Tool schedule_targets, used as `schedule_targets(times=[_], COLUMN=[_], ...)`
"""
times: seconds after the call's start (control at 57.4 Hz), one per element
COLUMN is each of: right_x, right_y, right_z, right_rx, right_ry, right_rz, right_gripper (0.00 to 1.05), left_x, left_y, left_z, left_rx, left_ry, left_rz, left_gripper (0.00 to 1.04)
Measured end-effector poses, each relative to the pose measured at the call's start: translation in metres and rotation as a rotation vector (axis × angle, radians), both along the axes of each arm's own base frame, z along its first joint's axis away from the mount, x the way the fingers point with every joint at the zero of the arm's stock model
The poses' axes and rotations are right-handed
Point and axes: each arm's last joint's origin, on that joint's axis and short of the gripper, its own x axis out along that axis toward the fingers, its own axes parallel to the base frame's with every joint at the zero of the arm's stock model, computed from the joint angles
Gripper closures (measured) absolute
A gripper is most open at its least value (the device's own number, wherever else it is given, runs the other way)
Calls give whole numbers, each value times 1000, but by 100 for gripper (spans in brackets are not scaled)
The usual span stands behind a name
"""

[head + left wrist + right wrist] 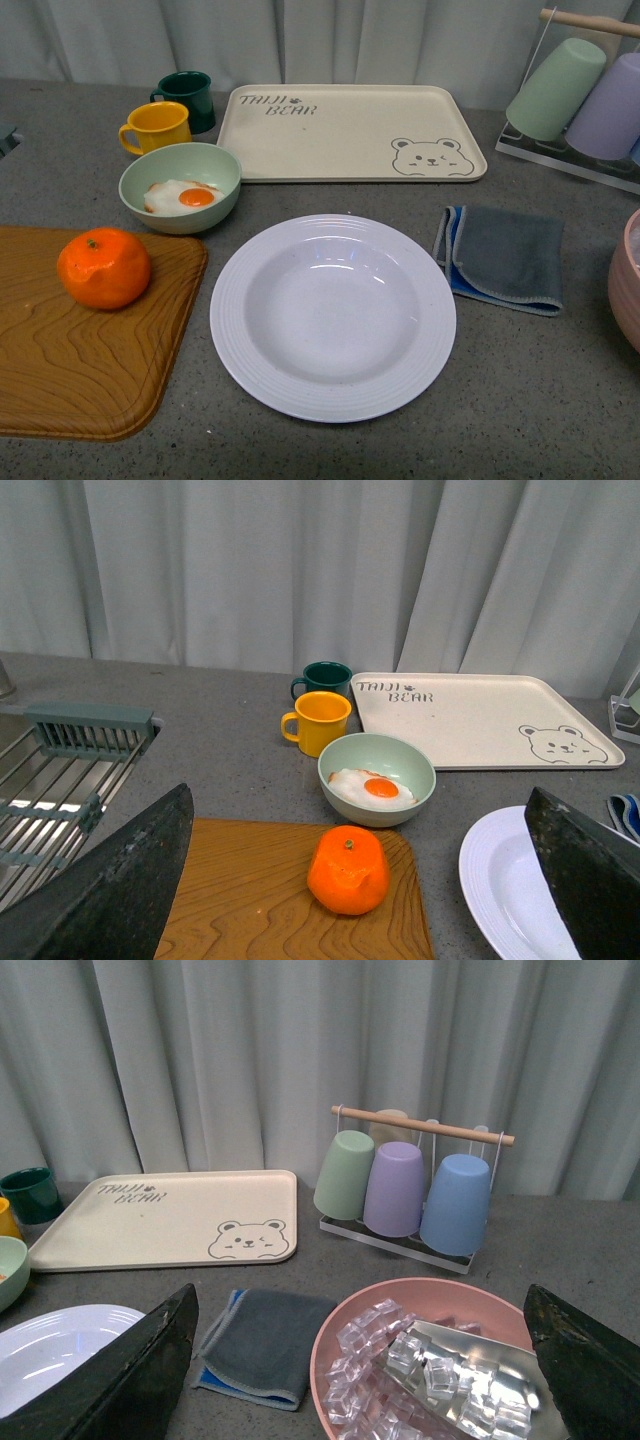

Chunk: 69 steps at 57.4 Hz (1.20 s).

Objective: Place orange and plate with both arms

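Note:
The orange [104, 267] sits on a wooden cutting board [80, 370] at the left. It also shows in the left wrist view [348, 871], between the wide-open jaws of my left gripper [360, 880], which is empty and stands back from it. The large white plate [333, 315] lies on the grey table at the centre, empty; its edge shows in the left wrist view [500, 890] and the right wrist view [50, 1345]. My right gripper [365, 1360] is open and empty, above a pink bowl of ice cubes [440, 1360]. Neither gripper shows in the front view.
A green bowl with a fried egg [180, 187], a yellow mug [157, 127] and a dark green mug [189, 98] stand behind the board. A cream bear-printed tray [350, 132] lies at the back. A grey-blue cloth [503, 256] lies right of the plate. A cup rack [585, 100] stands back right. A sink rack [60, 780] lies left.

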Motion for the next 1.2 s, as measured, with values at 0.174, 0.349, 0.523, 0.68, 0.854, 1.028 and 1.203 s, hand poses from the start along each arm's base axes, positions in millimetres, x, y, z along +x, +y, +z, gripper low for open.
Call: schedule_targets(times=[0.174, 0.349, 0.523, 0.68, 0.854, 1.028, 1.203], right_x=[0, 0, 0, 0, 0, 0, 0], right_y=[0, 0, 0, 0, 0, 0, 0], right_z=[0, 0, 0, 0, 0, 0, 0], right_rx=[0, 0, 0, 0, 0, 0, 0], right_ry=[0, 0, 0, 0, 0, 0, 0], right_rz=[0, 0, 0, 0, 0, 0, 0], right_gripper=[9, 9, 9, 9, 9, 9, 9], left_x=[0, 0, 0, 0, 0, 0, 0], left_y=[0, 0, 0, 0, 0, 0, 0], left_z=[0, 0, 0, 0, 0, 0, 0], left_rx=[0, 0, 0, 0, 0, 0, 0], left_ry=[0, 0, 0, 0, 0, 0, 0], left_rz=[0, 0, 0, 0, 0, 0, 0], left_gripper=[7, 7, 7, 7, 7, 7, 7])
